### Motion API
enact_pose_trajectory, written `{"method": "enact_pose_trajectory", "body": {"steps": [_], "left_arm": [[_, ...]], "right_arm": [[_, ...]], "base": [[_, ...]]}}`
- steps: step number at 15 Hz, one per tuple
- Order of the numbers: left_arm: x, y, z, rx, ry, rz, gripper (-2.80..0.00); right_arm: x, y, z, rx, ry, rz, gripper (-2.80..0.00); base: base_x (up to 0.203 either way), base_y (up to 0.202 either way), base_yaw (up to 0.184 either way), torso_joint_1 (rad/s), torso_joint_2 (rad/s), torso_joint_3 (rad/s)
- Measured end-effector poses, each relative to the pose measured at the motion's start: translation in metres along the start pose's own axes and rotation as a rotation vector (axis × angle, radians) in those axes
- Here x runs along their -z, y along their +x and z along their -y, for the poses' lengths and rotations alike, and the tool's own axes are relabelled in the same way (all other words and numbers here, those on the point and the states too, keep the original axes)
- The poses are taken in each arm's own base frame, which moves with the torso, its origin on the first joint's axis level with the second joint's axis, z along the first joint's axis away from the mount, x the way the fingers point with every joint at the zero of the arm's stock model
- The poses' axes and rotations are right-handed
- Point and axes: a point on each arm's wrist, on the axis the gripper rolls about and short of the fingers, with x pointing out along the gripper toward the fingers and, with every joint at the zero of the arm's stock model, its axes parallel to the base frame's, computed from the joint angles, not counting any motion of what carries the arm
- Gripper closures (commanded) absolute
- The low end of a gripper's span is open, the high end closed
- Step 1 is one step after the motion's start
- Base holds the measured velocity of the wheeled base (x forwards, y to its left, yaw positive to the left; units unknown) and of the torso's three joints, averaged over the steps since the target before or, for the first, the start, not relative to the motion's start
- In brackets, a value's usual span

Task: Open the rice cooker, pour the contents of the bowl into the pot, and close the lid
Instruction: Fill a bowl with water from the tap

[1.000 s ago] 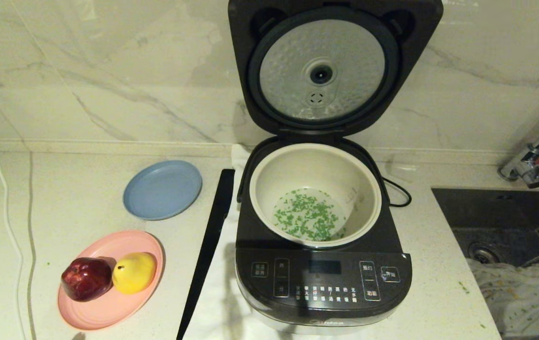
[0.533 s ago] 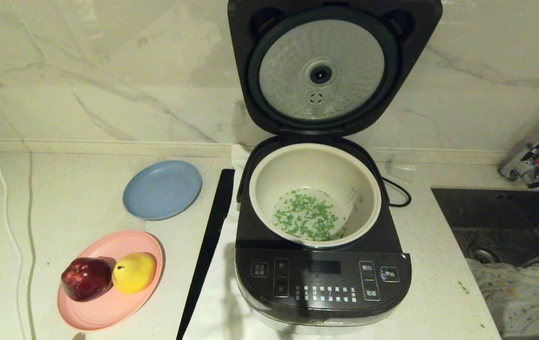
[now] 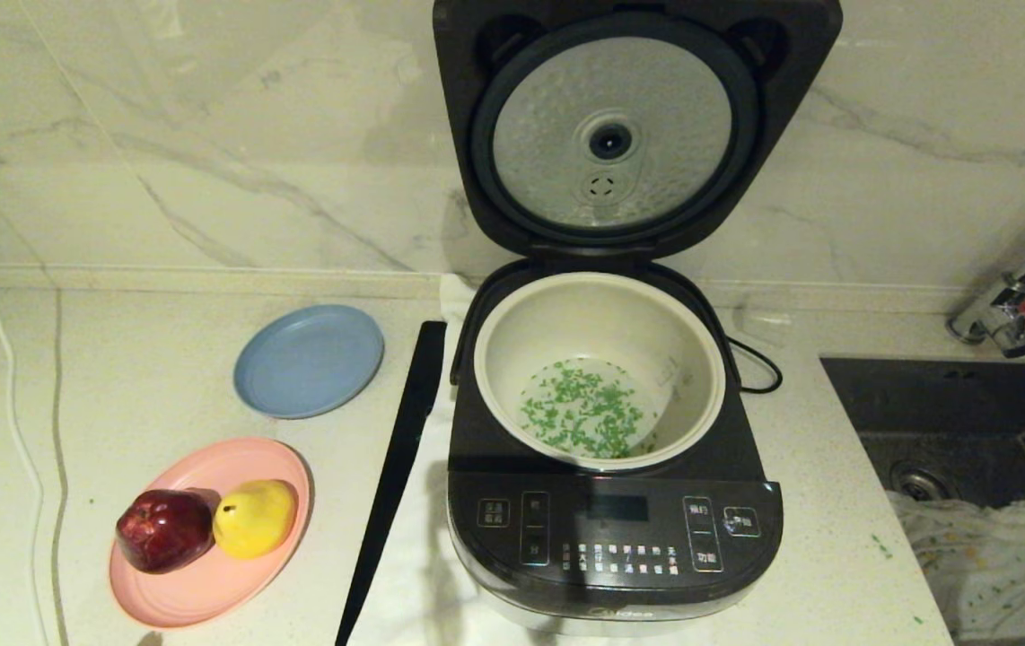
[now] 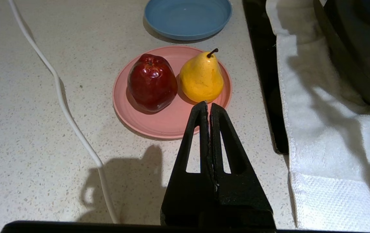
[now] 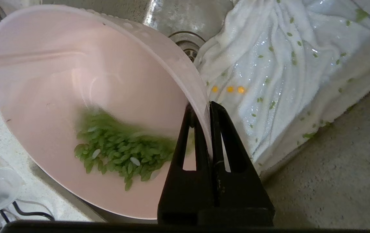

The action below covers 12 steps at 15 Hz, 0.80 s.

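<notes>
The rice cooker (image 3: 616,538) stands on the counter with its lid (image 3: 611,135) swung upright, silver disc facing me. Its cream pot (image 3: 584,318) holds a thin layer of green and white contents (image 3: 582,419). Neither gripper shows in the head view. In the right wrist view my right gripper (image 5: 204,108) is shut on the rim of the pale pink bowl (image 5: 58,74). The bowl is tilted over the sink and towel, with green bits and a few white grains (image 5: 120,152) still lying in it. My left gripper (image 4: 208,105) is shut and empty, low over the counter near the pink plate (image 4: 168,124).
A red apple (image 4: 152,82) and yellow pear (image 4: 201,77) lie on the pink plate; a blue plate (image 3: 309,359) sits behind it. A black strip (image 3: 396,475) and white cloth (image 4: 327,129) flank the cooker. A wet towel (image 5: 285,81) speckled green lies in the sink (image 3: 943,395).
More green bits speckle the towel in the sink and the counter at front right. The cooker, pot and plates have not moved.
</notes>
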Motion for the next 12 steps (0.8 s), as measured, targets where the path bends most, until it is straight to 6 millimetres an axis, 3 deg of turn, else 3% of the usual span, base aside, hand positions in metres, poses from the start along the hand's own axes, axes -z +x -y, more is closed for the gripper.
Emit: {"method": "enact_pose_trajectory", "body": {"steps": [6,12], "left_arm": [[0.000,0.000,0.000,0.000,0.000,0.000,0.00],[0.000,0.000,0.000,0.000,0.000,0.000,0.00]], "right_arm": [[-0.001,0.018,-0.001,-0.014,-0.026,0.008,0.00],[0.001,0.021,-0.001,-0.010,-0.020,-0.005,0.00]], "base": [[0.000,0.000,0.000,0.000,0.00,0.000],[0.000,0.000,0.000,0.000,0.00,0.000]]}}
